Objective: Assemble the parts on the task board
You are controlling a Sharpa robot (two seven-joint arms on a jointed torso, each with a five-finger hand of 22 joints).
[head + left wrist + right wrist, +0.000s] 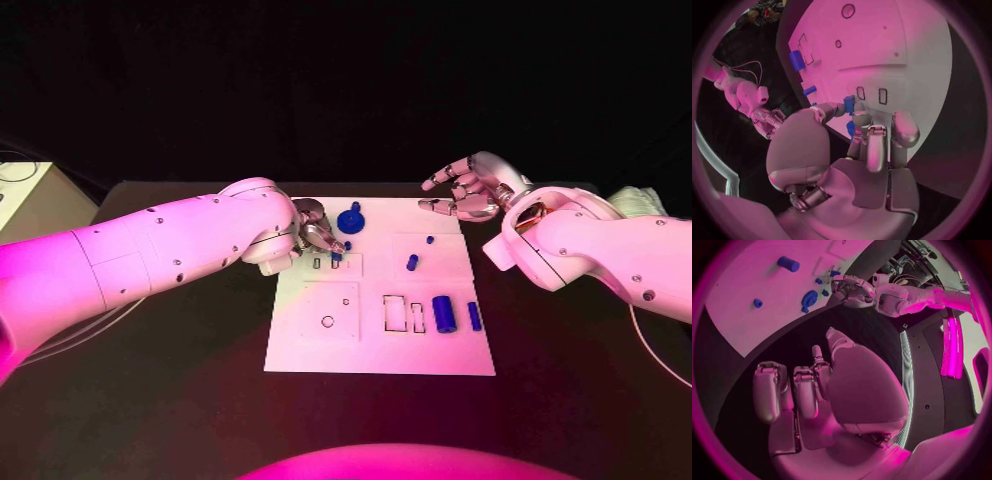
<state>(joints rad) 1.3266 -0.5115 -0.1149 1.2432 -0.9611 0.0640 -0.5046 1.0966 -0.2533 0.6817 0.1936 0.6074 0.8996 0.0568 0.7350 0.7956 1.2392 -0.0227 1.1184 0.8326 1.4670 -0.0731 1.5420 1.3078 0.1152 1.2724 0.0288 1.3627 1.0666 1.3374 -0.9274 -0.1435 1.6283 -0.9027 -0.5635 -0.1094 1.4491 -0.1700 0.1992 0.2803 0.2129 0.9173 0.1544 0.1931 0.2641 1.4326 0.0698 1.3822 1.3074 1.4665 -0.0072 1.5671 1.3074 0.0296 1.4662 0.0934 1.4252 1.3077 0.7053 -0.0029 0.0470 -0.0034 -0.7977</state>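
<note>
The white task board [382, 340] lies mid-table. My left hand [307, 236] hovers over its far left part and pinches a small blue part [848, 104] between thumb and a finger, just above two small slots [861, 93]. A round blue part [351, 220] lies just beyond that hand. A small blue peg [413, 262] stands mid-board, and a tiny one [430, 240] sits beyond it. A thick blue cylinder [444, 313] and a slim blue piece [475, 315] lie at the right. My right hand [469, 195] floats off the board's far right corner, fingers apart, holding nothing.
Several empty cut-outs mark the board: a round hole [327, 321] and rectangular slots [395, 312]. Black table [173, 400] surrounds the board. A pale box [26, 195] stands at the far left edge. My left forearm [130, 260] crosses the table's left side.
</note>
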